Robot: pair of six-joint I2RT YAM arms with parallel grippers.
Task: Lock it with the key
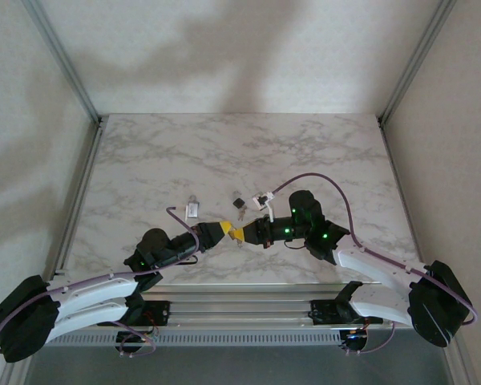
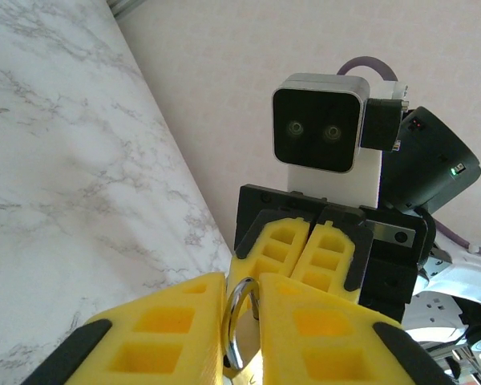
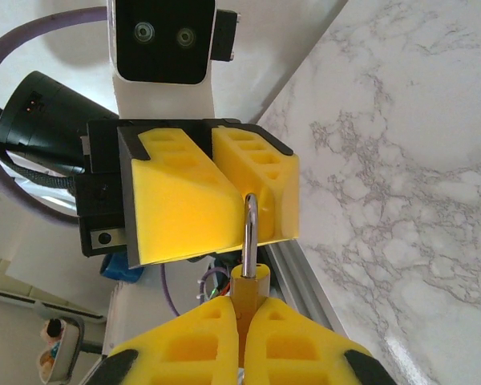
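Marble desk [image 1: 224,144], pale walls on three sides, both arms reaching in from the near edge. The padlock [image 3: 250,282] hangs over the desk's near half, roughly mid-width, and as far as I can judge from the top view it is clear of the surface. Its brass body is clamped between the fingers of the right gripper [image 3: 242,313], which is closed tight on it. The steel shackle [image 3: 250,228] points away from that gripper and into the left gripper [image 2: 240,293]. There the jaws are drawn in to a narrow slot, with one yellow pad on each side of the shackle loop. I read this as a pinch on the shackle, though contact on both pads is not certain.

Status, as I judge it:
1. Padlock held off the desk between the two grippers: done.
2. Key in hand: not done. Neither gripper carries one.
3. Key inserted and turned: not done. The keyway is hidden from me.

I cannot tell whether the shackle is seated or sprung. Two small things lie on the desk just beyond the grippers: a silver item [image 1: 193,208] to the left and a dark item [image 1: 239,204] near the middle. The dark one is a key; the silver one is not.
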